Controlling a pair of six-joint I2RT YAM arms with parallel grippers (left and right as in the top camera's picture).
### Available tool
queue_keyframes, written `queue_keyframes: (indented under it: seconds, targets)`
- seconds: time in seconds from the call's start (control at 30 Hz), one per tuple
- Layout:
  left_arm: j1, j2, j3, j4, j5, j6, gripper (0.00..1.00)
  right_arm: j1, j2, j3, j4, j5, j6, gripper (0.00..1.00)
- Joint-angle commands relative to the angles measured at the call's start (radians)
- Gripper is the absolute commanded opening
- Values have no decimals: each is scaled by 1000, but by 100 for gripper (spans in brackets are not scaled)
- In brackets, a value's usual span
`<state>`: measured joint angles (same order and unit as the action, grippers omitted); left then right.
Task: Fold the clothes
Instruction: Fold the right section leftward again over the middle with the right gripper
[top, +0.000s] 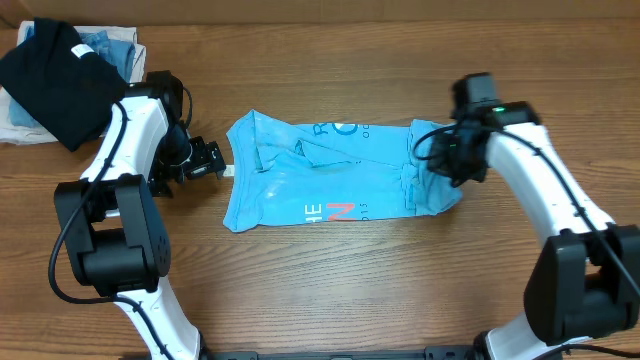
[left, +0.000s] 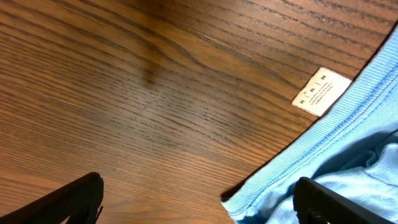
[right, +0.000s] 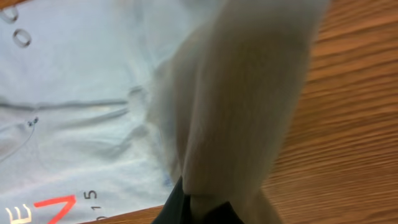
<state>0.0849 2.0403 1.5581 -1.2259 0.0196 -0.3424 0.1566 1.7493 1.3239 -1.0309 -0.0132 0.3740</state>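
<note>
A bunched fold of the clothes, spread at the scene's centre, sits clamped in the right gripper; the left gripper gapes wide at its left edge. A shallow pinch could slip mid-fold.

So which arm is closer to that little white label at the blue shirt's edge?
Left. The left fingers, open, sit right beside the white label at the sky-blue t-shirt's edge, not touching it. The right fingers are shut on the t-shirt's cloth at its opposite end.
</note>
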Motion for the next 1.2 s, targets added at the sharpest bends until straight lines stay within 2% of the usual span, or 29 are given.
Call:
queue_keyframes:
  seconds: [0.0,0.17,0.4,0.57,0.63,0.7,0.83,1.0,1.07,1.17]
  targets:
    - [-7,-13,-1,1,7,-21,100,85,-19,20,19,80,70,4]
    - [-7,-13,-1,0,7,-21,100,214,-17,19,47,80,95,13]
    - [-7,-13,-1,-1,7,-21,100,300,54,19,79,73,163,16]
    - [-7,-13,-1,-5,7,-21,100,317,88,19,130,-12,181,19]
    - [-7,-13,-1,-5,7,-21,100,320,88,19,148,-45,181,30]
    - [-7,-13,-1,-5,7,-21,100,320,88,19,156,-63,182,54]
    - [-7,-13,-1,-7,7,-21,100,319,84,34,134,-67,180,55]
    - [-7,-13,-1,-7,7,-20,100,293,64,171,-43,-13,180,55]
    - [-7,-13,-1,-7,7,-20,100,277,59,243,-129,43,180,60]
    - [-7,-13,-1,-7,6,-20,100,244,59,295,-208,115,175,73]
